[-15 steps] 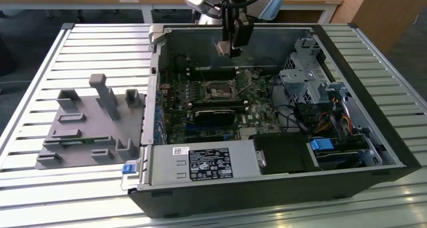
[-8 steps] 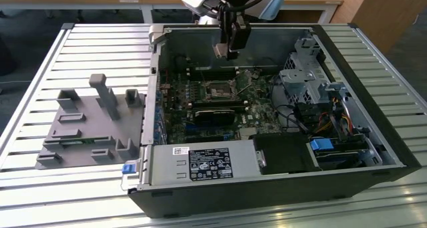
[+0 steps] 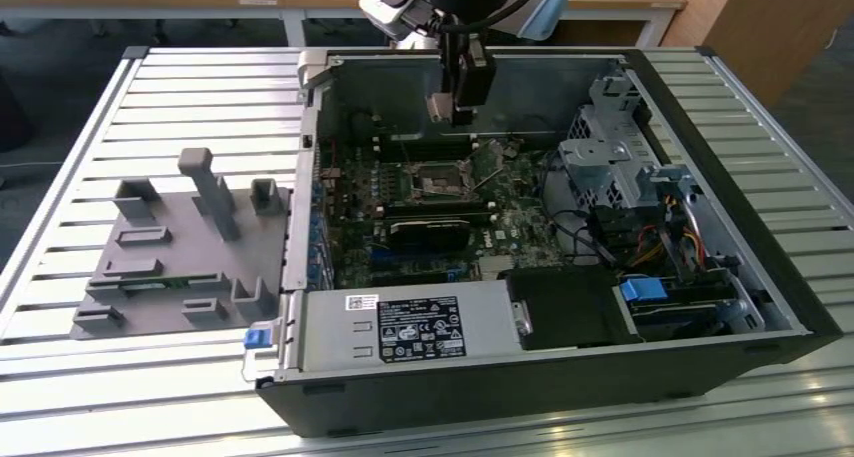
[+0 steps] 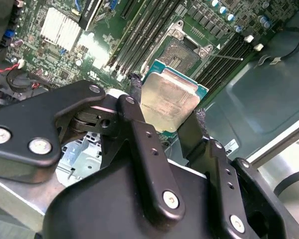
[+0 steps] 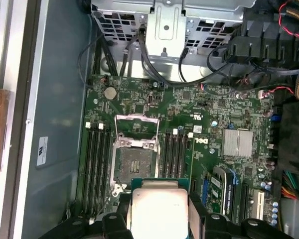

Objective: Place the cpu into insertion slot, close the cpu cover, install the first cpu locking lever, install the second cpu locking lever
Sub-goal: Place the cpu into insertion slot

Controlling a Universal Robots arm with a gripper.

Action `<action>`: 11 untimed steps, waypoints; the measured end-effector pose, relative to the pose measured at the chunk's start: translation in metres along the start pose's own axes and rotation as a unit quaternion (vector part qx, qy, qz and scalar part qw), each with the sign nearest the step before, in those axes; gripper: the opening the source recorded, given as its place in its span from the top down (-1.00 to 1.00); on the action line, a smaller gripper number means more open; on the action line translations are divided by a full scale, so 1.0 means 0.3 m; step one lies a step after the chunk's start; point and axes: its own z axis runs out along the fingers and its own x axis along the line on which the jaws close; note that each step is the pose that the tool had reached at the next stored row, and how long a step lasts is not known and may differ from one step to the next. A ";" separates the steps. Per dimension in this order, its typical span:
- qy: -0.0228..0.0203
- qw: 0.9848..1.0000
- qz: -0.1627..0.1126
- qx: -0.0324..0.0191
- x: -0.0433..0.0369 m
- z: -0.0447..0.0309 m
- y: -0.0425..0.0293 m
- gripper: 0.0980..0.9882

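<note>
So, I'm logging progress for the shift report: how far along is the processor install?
Only the pick-up is finished so far. The gripper holds the chip above the board. The socket is empty and its cover is flipped open, so seating, closing and locking all remain.

Print on the power supply label (image 3: 419,329) cannot be made out.

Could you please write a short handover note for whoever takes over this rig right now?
Hand: shut on the cpu, held above the green board inside the open computer case.
Insertion slot: empty, with its cpu cover swung open.
Done: cpu picked up.
Left: four steps; the cpu is not yet in the slot and the cover is not closed.
</note>
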 end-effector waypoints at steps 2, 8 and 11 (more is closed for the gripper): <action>0.000 1.000 0.003 0.000 0.000 0.008 0.000 0.00; 0.000 1.000 0.005 0.000 0.000 0.033 -0.002 0.00; 0.000 1.000 0.005 0.000 0.000 0.044 -0.002 0.00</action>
